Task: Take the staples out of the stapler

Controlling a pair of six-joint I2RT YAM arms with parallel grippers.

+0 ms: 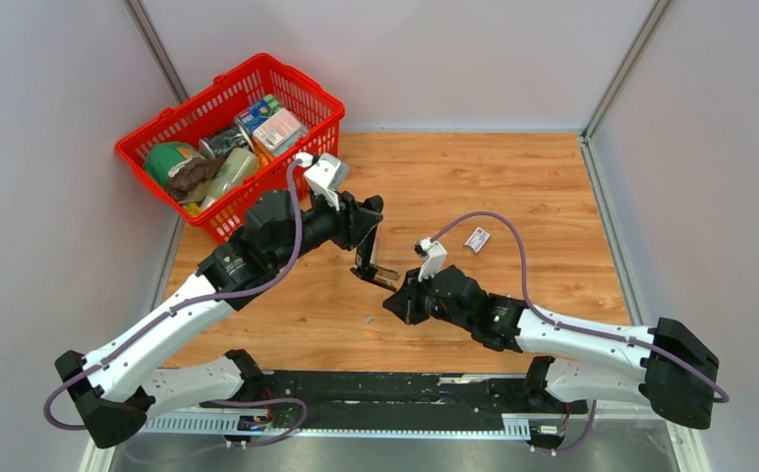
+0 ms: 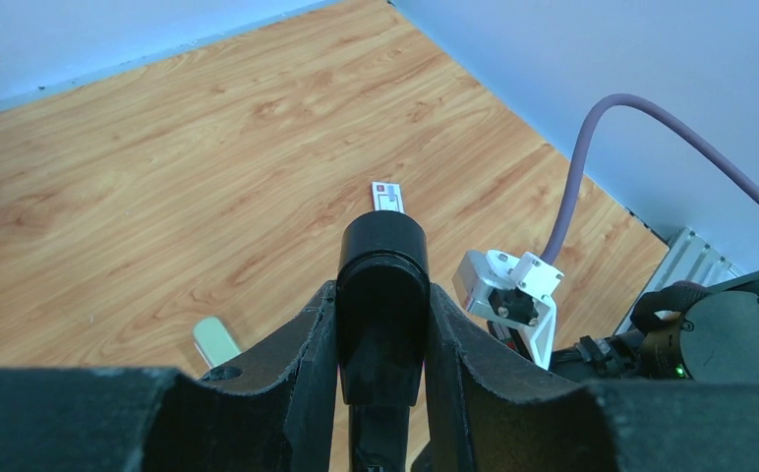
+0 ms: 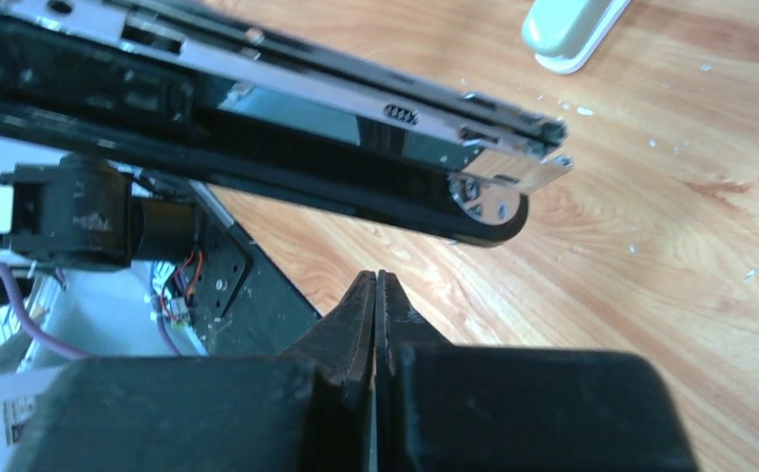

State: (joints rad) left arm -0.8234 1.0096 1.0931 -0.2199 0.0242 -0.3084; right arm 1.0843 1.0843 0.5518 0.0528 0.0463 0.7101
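Holding slim black wedge-shaped stapler (image 1: 376,264) clear of wooden table (image 1: 553,197) in L gripper (image 1: 368,246) clamped on its body, silvery channel (image 3: 287,93) exposed, prob. so R gripper (image 3: 376,287), pinched closed & empty just beneath, can reach staples.

The stapler (image 3: 356,197) is showing glossy black plastic around a bright, polished metal channel (image 3: 356,100), the table (image 3: 651,246) is showing smooth, lightly sheened wood grain, and the far-left basket (image 1: 184,106) is looking like red moulded plastic

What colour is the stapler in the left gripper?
The stapler is black with silvery metal inside, best in right wrist view.
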